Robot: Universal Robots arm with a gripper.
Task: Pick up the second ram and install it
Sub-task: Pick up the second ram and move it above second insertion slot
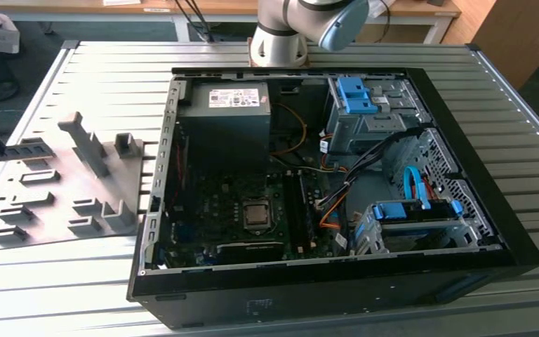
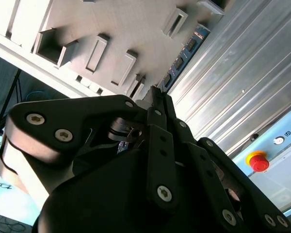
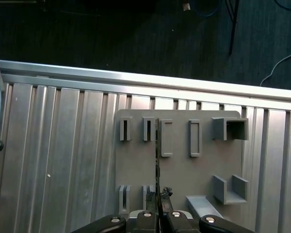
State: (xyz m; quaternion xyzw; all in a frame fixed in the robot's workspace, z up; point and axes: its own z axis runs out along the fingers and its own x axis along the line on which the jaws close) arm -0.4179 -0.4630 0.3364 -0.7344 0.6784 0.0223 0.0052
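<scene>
One ribbed metal desk (image 1: 494,84) carries everything. The open computer case (image 1: 344,295) takes up most of it, its motherboard (image 1: 241,210) exposed; I cannot tell whether any memory slot there is filled. A grey holder plate (image 1: 54,203) lies beside the case, near the desk's edge on the exterior view's left. Over that plate the gripper (image 2: 155,96) is pinching one end of the second ram (image 2: 183,53), which runs out from the fingertips along the plate's side. By my judgement the pick is under way: the stick is gripped, but whether it has cleared its holder is unclear. Installing it in the case is not yet done.
</scene>
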